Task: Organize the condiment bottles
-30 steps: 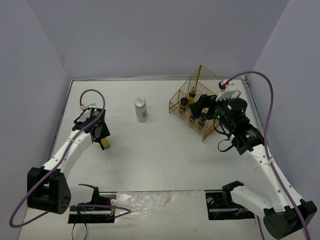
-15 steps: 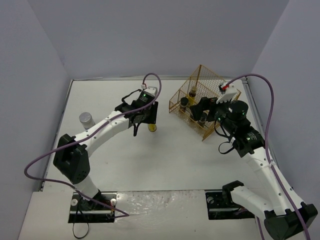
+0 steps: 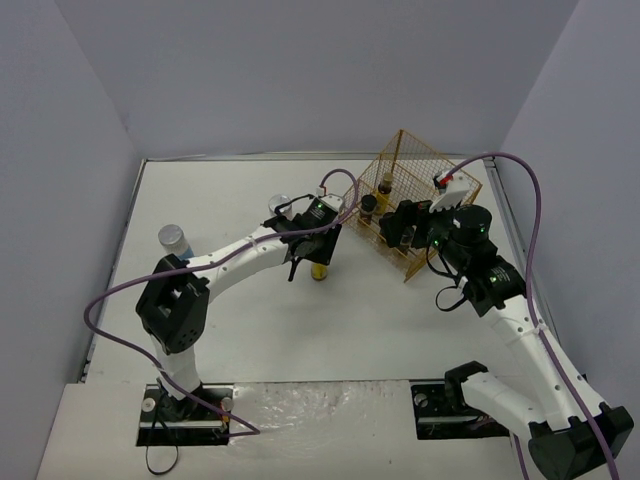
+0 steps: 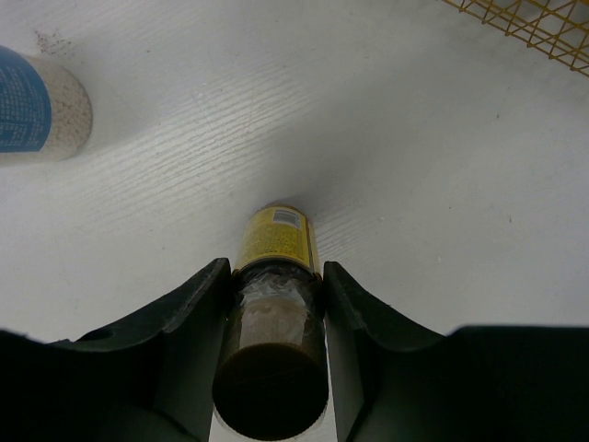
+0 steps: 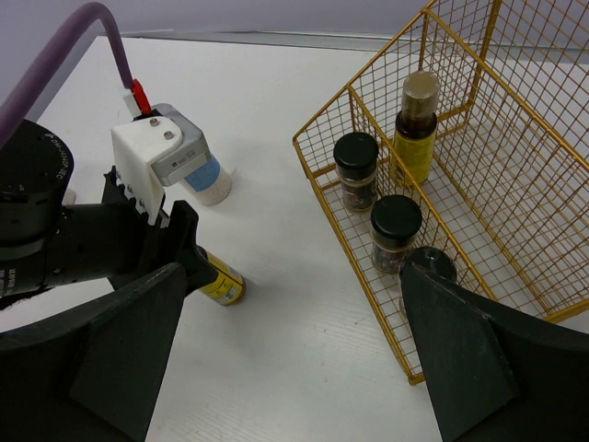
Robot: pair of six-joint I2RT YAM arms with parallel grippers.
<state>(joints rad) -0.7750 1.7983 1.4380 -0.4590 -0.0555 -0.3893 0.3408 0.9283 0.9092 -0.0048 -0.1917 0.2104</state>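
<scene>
My left gripper is shut on a slim yellow-labelled bottle, held by its dark cap end with its base down at the table, just left of the gold wire basket. In the basket stand three short black-capped jars and another slim yellow-labelled bottle. One pale blue-labelled jar stands far left. Another sits behind the left wrist. My right gripper hangs open at the basket's near side, holding nothing.
The basket's wire wall lies between the held bottle and the jars inside. Purple cables loop off both arms. Walls close the table on the left, back and right.
My left gripper has carried the yellow-labelled bottle from the table's left side rightward to just beside the basket. A pale jar now shows at far left. The right arm has barely moved.
</scene>
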